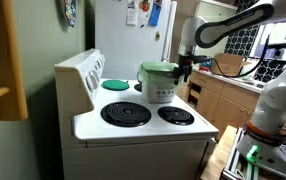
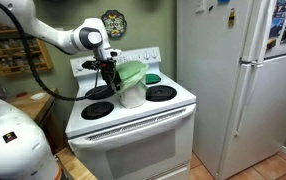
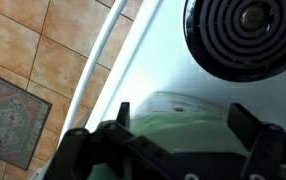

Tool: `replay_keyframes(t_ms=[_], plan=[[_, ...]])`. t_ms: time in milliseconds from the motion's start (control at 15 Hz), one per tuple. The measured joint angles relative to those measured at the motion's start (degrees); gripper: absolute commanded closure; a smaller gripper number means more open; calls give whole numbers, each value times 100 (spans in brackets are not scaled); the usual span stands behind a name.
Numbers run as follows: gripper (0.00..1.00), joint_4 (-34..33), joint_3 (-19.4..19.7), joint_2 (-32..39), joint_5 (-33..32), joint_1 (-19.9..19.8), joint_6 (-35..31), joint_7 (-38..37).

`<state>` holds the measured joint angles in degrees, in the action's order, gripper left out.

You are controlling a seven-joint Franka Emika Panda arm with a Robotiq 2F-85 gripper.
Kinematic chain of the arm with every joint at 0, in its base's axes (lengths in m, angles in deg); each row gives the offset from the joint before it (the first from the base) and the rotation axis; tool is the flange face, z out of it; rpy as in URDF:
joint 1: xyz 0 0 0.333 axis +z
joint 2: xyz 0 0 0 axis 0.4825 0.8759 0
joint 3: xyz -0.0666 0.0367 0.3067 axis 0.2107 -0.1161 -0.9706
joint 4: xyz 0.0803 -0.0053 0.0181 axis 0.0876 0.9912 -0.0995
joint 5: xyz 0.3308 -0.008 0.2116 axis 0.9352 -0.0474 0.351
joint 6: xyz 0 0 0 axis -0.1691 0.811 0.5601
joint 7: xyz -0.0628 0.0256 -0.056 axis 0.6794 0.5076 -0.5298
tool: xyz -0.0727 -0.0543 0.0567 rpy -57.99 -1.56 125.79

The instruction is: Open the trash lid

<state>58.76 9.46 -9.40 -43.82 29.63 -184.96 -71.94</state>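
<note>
The fingers (image 3: 116, 125) stand wide apart with the trash lid (image 3: 183, 108) between them, straddling its rim to lift it off the trash (image 2: 133, 97). Whether they actually pinch it, I cannot tell.

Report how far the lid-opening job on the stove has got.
Done: the gripper is at the small white trash bin, with its fingers either side of the green trash lid in the wrist view. In hand: the grasp; whether the fingers touch the lid cannot be told. Left: the opening itself. In both exterior views the lid still covers the bin, perhaps slightly tilted.
</note>
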Motion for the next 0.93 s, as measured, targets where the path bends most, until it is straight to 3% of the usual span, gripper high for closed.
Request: replay_keyframes(t_ms=[400,733,933], plan=[[0,-26,31,-7,0,72,0,45],[0,-386,-54,-243,-38,591,219,412],[0,-601,-192,-394,-434,736,397,595]])
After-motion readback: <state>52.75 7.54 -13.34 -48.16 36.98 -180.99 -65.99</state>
